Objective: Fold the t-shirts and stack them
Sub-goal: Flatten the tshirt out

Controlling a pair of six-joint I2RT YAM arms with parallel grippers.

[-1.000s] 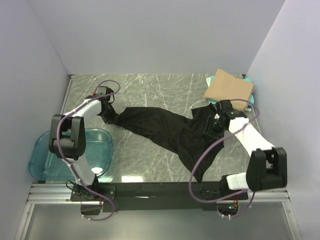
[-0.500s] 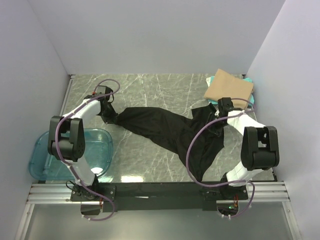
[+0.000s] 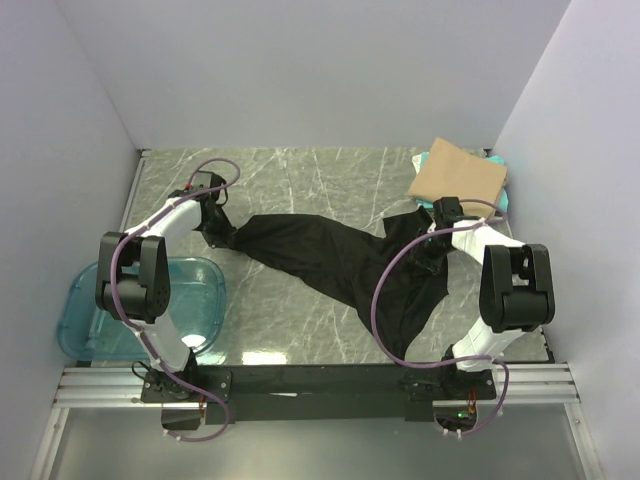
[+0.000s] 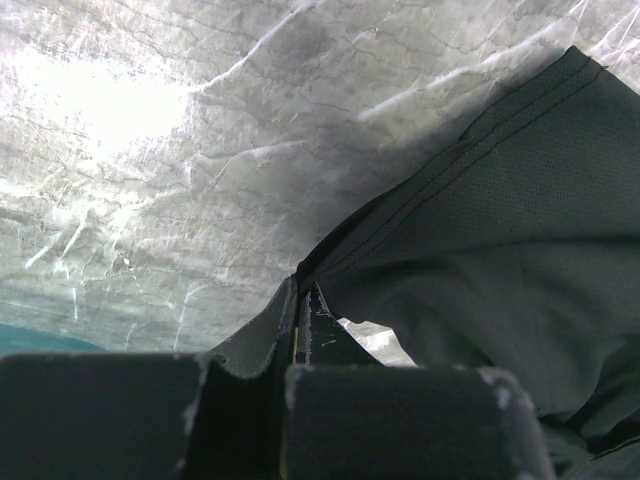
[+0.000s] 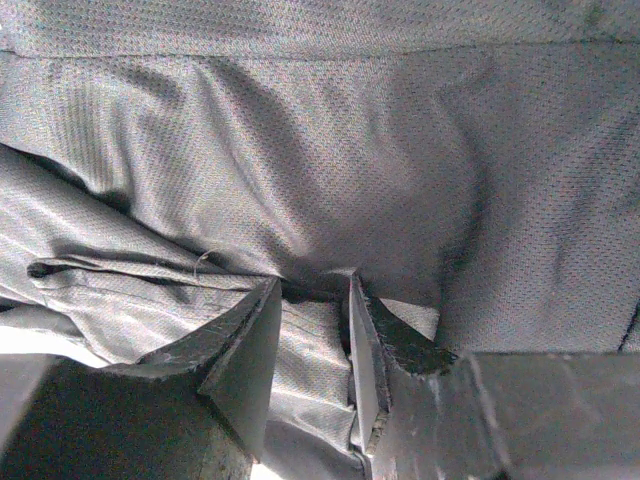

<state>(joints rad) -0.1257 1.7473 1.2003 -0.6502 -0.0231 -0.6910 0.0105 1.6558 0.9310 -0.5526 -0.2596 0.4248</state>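
left gripper point(image 4: 300, 335) is clamped on the black t-shirt point(image 3: 330, 262) hem. right gripper point(image 5: 310, 300) has narrow jaws straddling a fold. Shirt runs 10-to-4 o'clock.

No legible text or labels anywhere.

Noted: black t-shirt point(image 3: 340, 265) with a fine mesh weave, plain tan t-shirt point(image 3: 458, 175), apparently teal t-shirt point(image 3: 497, 157) edge, grey-green white-veined marble table point(image 3: 300, 180), translucent blue tub point(image 3: 95, 310).
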